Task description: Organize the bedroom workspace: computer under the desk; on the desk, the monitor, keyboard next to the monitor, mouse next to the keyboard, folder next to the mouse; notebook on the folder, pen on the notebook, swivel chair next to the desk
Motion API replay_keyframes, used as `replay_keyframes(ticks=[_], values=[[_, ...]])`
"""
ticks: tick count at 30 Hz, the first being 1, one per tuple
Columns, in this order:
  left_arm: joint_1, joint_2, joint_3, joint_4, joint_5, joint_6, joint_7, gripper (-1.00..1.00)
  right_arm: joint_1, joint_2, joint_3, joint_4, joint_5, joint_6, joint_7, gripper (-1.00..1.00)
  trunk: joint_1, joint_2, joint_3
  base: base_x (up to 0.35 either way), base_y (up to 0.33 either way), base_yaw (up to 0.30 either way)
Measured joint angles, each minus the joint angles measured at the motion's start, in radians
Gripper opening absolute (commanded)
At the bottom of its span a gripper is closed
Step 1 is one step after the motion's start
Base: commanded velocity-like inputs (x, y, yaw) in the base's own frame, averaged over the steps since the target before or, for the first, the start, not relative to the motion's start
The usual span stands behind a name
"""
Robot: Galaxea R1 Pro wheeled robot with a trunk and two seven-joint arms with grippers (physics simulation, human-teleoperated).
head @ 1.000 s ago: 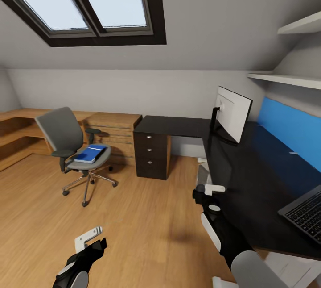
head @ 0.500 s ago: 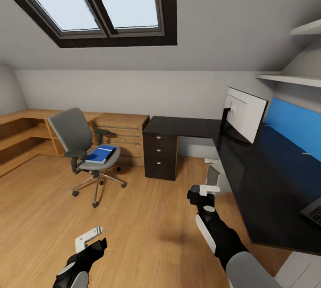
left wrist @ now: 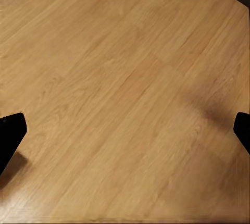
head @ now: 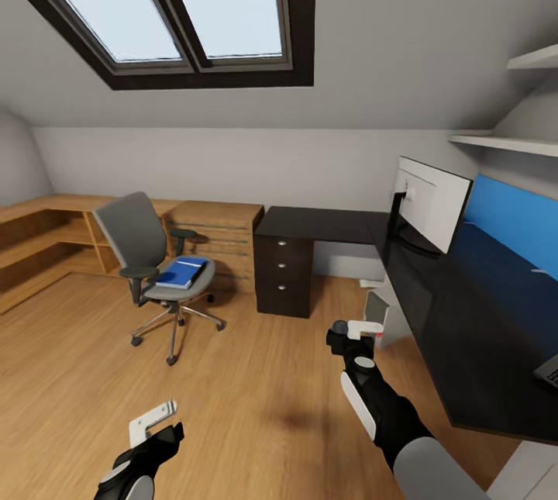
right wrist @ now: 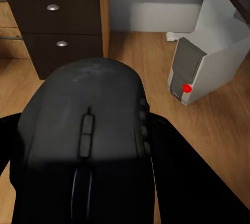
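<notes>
The right gripper [right wrist: 83,146] is clamped on the mouse [right wrist: 86,125], held out over the floor [head: 256,376] beside the desk [head: 457,329]; in the right wrist view the mouse's wheel and side buttons face the camera, with the computer [right wrist: 200,67] standing on the floor under the desk edge and the dark drawer unit [head: 284,271] beyond. The left gripper [head: 155,422] hangs low with its fingers spread apart and nothing between them; its wrist view looks down on bare boards and two chair castors.

What has changed is the view, not the things: the whole picture has slid rightward over the last second, so the camera has swung left; the keyboard [head: 549,372], broadly in sight a second ago, is now a sliver at the desk's near edge, and the chair [head: 151,260] with the blue folder [head: 182,273] on its seat sits nearer the middle. The monitor [head: 430,201] stands on the desk.

I judge the mouse not yet placed; turning away from the keyboard points the robot away from its spot.
</notes>
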State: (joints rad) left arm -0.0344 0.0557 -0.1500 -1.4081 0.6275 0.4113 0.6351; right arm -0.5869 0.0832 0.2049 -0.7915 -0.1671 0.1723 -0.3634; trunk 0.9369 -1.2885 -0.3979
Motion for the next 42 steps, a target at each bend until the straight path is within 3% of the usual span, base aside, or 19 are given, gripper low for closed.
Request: replay_keyframes(ticks=[14,19,22,27,34,42], values=[[0.0,0.001,-0.001,0.313,-0.01,-0.011,-0.001,1.0,0.006,-0.001,0.0,-0.011,-0.003,0.003,0.0,-1.0,-0.054,0.098,0.045,0.0,0.0,0.0],[0.0,0.003,-0.001,0.375,-0.036,-0.074,-0.041,1.0,0.007,0.001,0.001,-0.01,-0.003,0.002,0.0,-1.0,-0.073,0.133,0.06,0.001,0.0,0.0],[0.0,0.003,0.001,0.474,-0.083,-0.128,-0.111,1.0,0.008,0.003,0.001,-0.011,-0.003,0.001,0.0,-1.0,-0.085,0.154,0.07,0.057,0.0,0.0],[0.0,0.003,0.002,0.511,-0.11,-0.141,-0.132,1.0,0.009,0.003,0.001,-0.011,-0.003,0.0,0.0,-1.0,-0.104,0.189,0.085,0.087,0.0,0.01],[0.0,0.0,0.003,0.519,-0.116,-0.144,-0.136,1.0,0.01,0.003,0.001,-0.01,-0.002,-0.003,0.0,-1.0,-0.131,0.238,0.107,0.098,0.0,0.19],[0.0,-0.002,0.001,0.52,-0.116,-0.16,-0.136,1.0,0.01,0.003,0.0,-0.01,-0.001,-0.005,0.0,-1.0,-0.131,0.238,0.107,0.045,0.0,0.267]])
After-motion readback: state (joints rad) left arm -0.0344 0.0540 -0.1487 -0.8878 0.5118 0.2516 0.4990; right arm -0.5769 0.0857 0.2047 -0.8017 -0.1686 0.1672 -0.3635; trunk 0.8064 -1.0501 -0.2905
